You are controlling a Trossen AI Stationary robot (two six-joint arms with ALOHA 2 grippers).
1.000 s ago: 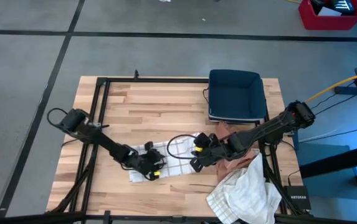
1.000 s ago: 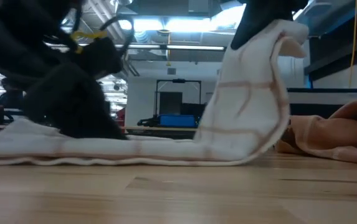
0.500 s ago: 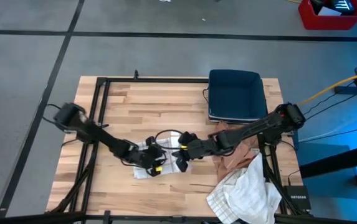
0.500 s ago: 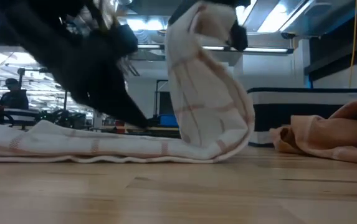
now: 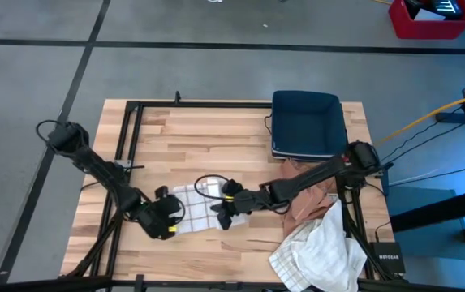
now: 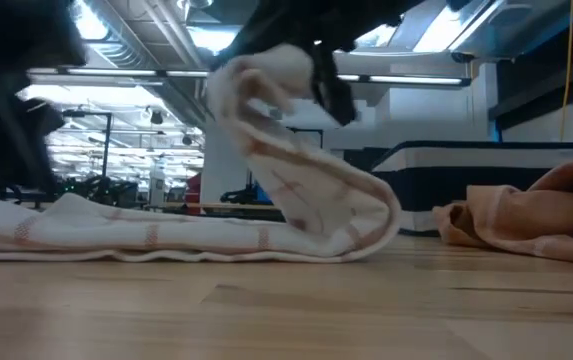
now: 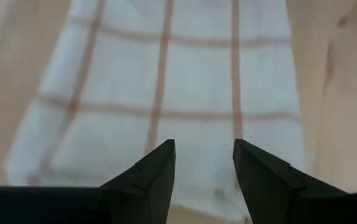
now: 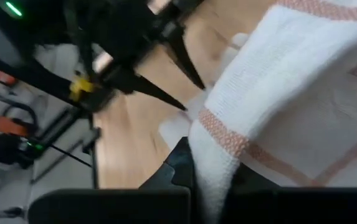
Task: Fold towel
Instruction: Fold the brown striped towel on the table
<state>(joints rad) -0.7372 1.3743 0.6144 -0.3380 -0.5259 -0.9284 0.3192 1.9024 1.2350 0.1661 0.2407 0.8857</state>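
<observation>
— What sits nearest, and how clear is it?

— The white checked towel lies flat on the wooden table; its right end arcs up and back over itself. The right gripper is clamped on that lifted edge, though the fingertips are buried in cloth.

— And the left gripper?

— Low at the towel's left end, fingers apart with nothing between them; in the low view it is only a dark blur, cut off.

— Farther back?

— A tan cloth, partly under the right arm, then a dark blue bin; another pale towel is at the front right.
</observation>
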